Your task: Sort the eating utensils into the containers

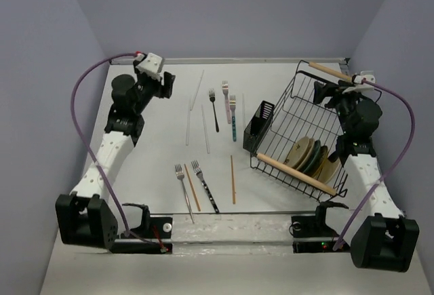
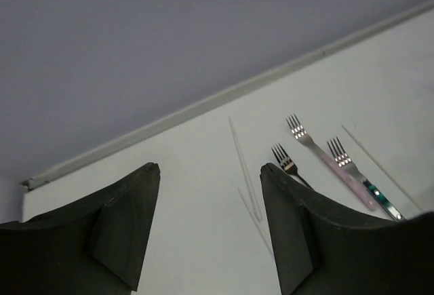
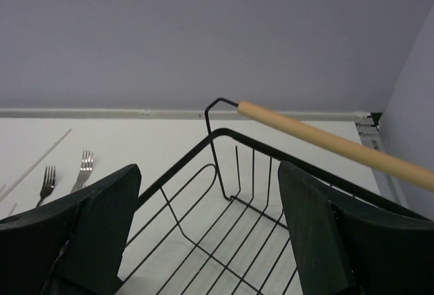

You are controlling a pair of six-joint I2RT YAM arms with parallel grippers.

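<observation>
Hovering spread wide and empty, left claw (image 2: 210,173) near forks (image 2: 319,152), right claw (image 3: 209,173) at wire rack (image 3: 305,131)

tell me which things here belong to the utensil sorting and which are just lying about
Part of the job: pink fork, teal fork, black fork, silver fork, dark-handled fork, pale chopsticks, brown chopsticks, cutlery holder.
Just lying about: wire rack, plates.
</observation>
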